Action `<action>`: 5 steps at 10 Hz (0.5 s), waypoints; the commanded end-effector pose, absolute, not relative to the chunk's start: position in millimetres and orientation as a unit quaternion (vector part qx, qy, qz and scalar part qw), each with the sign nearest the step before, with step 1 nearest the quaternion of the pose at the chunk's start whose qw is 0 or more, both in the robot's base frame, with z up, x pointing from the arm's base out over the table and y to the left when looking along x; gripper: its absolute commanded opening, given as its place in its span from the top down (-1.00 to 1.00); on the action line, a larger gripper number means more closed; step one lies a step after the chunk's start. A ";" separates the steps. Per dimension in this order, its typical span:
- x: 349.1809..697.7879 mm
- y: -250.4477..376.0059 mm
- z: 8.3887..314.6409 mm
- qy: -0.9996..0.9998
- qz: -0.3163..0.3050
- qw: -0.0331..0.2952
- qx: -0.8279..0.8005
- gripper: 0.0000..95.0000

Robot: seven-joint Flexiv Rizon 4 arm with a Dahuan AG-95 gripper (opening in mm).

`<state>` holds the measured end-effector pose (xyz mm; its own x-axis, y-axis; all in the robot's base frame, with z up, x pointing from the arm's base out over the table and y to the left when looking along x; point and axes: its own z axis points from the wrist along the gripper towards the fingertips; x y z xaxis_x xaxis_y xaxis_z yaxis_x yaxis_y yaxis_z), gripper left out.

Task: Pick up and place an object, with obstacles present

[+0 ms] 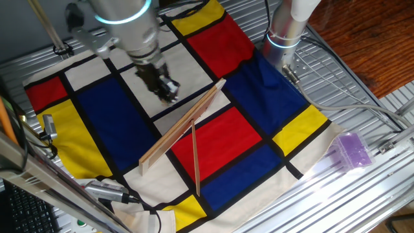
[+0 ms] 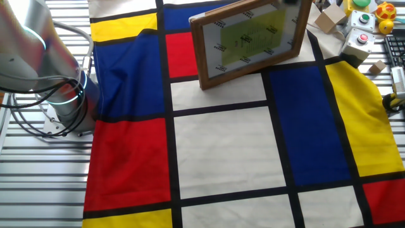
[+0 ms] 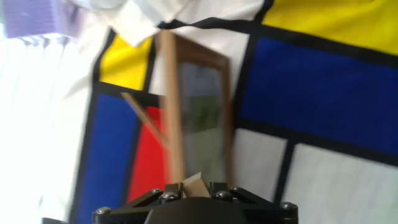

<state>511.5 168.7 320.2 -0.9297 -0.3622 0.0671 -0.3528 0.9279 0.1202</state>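
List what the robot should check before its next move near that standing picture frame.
1. Wooden cube held in the claw: ok, the hand view shows it sitting between the fingertips.
2. Picture frame upright: ok, it stands on edge.
3. Thin strip as the frame's support leg: ok, it slants out from the back.
4. Claw apart from the frame: ok, a gap shows between them in the fixed view.
5. Claw high enough to pass over the frame's top edge: cannot tell.
6. Drop-off spot visible: cannot tell, nothing marks one.
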 end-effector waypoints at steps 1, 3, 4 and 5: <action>501.8 200.4 322.7 -0.984 -0.048 0.048 0.163 1.00; 504.6 214.5 311.5 -0.986 -0.047 0.049 0.154 1.00; 506.3 222.6 303.6 -0.987 -0.046 0.049 0.149 1.00; 508.2 234.3 290.8 -0.988 -0.043 0.047 0.143 1.00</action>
